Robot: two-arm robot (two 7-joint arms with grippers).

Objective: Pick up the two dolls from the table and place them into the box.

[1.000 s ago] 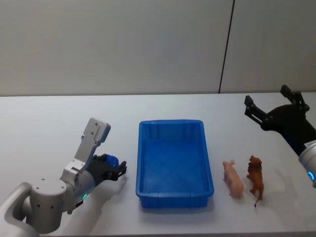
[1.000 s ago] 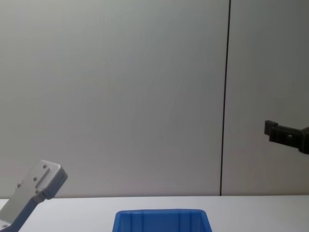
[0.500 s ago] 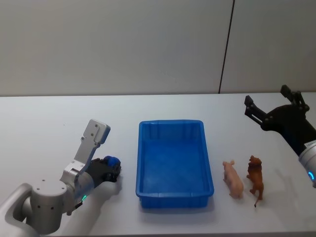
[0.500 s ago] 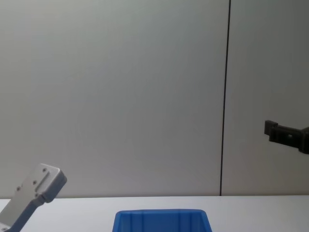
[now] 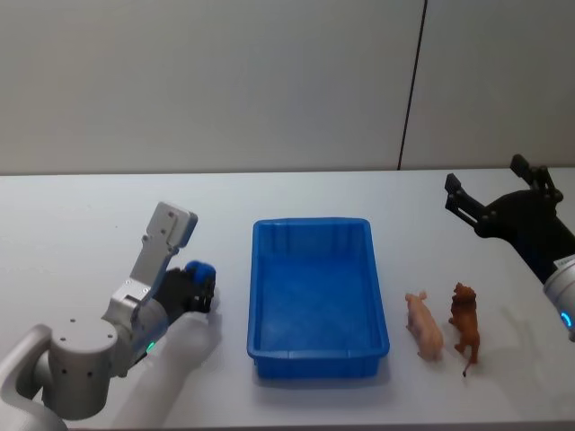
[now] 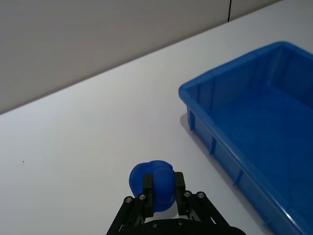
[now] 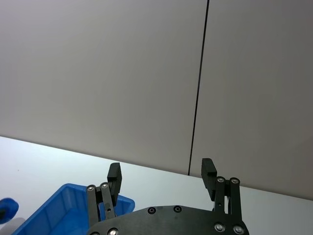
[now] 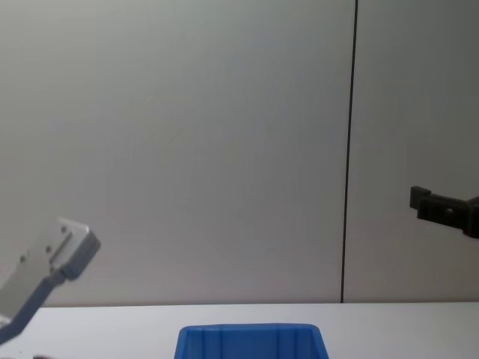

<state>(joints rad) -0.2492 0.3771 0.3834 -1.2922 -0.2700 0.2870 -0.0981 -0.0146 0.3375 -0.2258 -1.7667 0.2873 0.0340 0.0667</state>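
The blue box [image 5: 254,296] stands mid-table, with its rim also in the left wrist view [image 6: 230,64]. Right of it stand two dolls, a pink pig [image 5: 424,325] and a brown upright animal [image 5: 465,329]. My left gripper [image 5: 203,292] is left of the box and shut on a small rounded blue thing [image 6: 155,178], just above the table [image 5: 90,215]. My right gripper [image 5: 483,176] hovers open and empty at the far right, beyond the dolls. The right wrist view shows the right gripper [image 7: 162,167] with its jaws wide apart.
The box's far rim [image 8: 251,330] shows low in the chest view, and one dark right finger [image 8: 430,206] enters from the right edge. A plain wall with a dark vertical seam [image 5: 411,85] stands behind the table.
The left gripper's fingers have closed on the small blue thing. The left arm has drawn back slightly to the left and risen. The right arm, dolls and box have not moved.
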